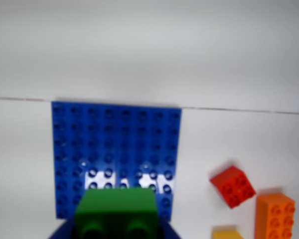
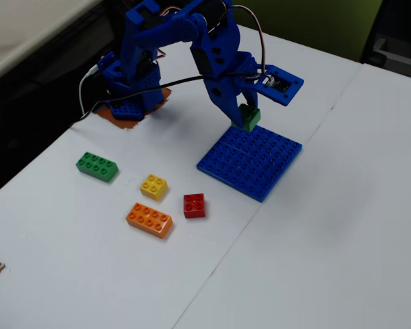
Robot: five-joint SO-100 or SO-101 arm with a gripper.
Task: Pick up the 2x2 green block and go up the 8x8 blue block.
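The small green block (image 2: 248,117) is held in my blue gripper (image 2: 244,116), just above the far corner of the large flat blue plate (image 2: 250,161) in the fixed view. In the wrist view the green block (image 1: 116,210) fills the bottom middle, between the blue jaws, with the blue plate (image 1: 114,144) spread out beyond it. The gripper (image 1: 115,226) is shut on the block. Whether the block touches the plate cannot be told.
On the white table in the fixed view lie a long green brick (image 2: 96,166), a yellow brick (image 2: 154,186), a red brick (image 2: 194,205) and an orange brick (image 2: 149,219). The arm's base (image 2: 131,89) stands at the back left. A seam crosses the table.
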